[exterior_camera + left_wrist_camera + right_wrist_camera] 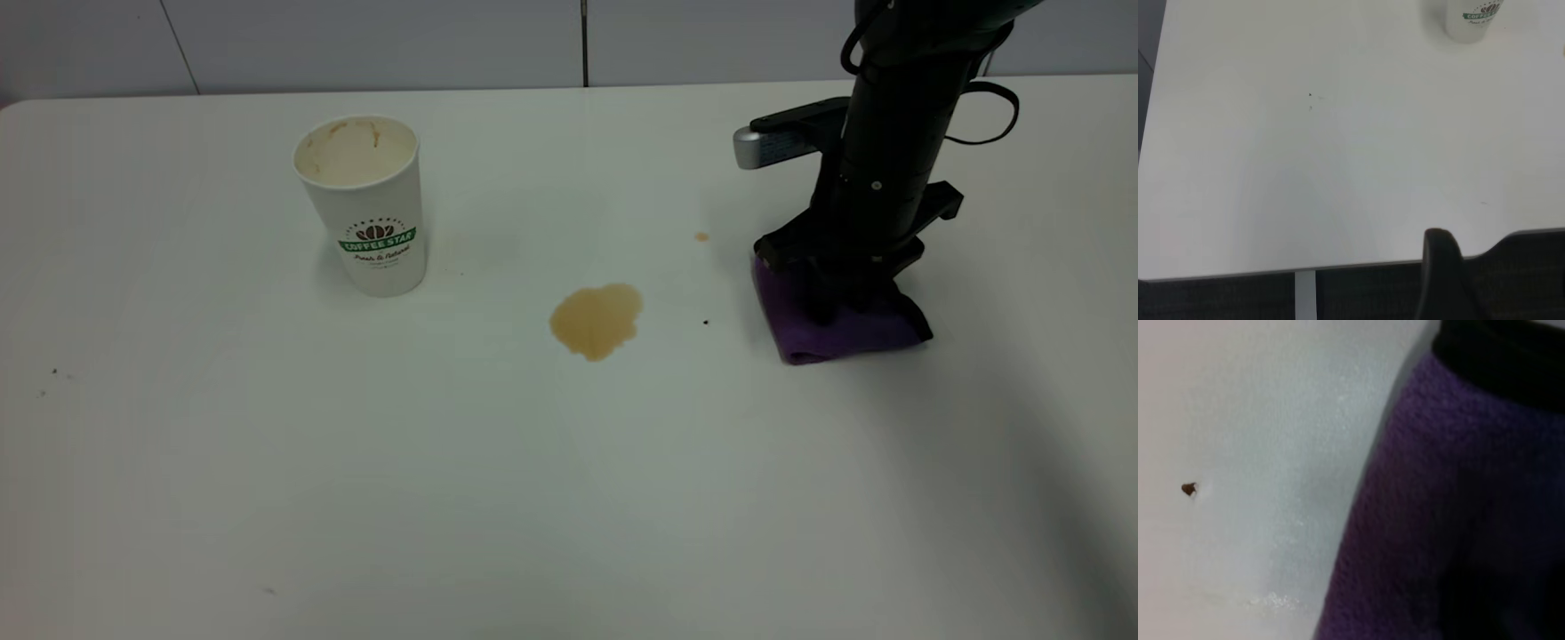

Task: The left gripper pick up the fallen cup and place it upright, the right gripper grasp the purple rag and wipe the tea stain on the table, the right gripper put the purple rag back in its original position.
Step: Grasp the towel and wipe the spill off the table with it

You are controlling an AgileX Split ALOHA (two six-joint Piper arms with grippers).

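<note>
Exterior view: at far left the paper coffee cup [364, 203] is already set upright on the worktop [356, 498]; the tea stain [596, 320] at centre is unwiped. At right, the right tool [831, 298] is pressed onto the purple rag [840, 333]; whether it is clamped cannot be told. The left tool's state is not shown.

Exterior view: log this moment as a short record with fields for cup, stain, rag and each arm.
cup: upright, on the table's left part
tea stain: unwiped, mid-table
purple rag: on the table, right of the stain
right end effector: down on the rag; grip state unclear
left end effector: out of view
table: white, a few small specks
</note>
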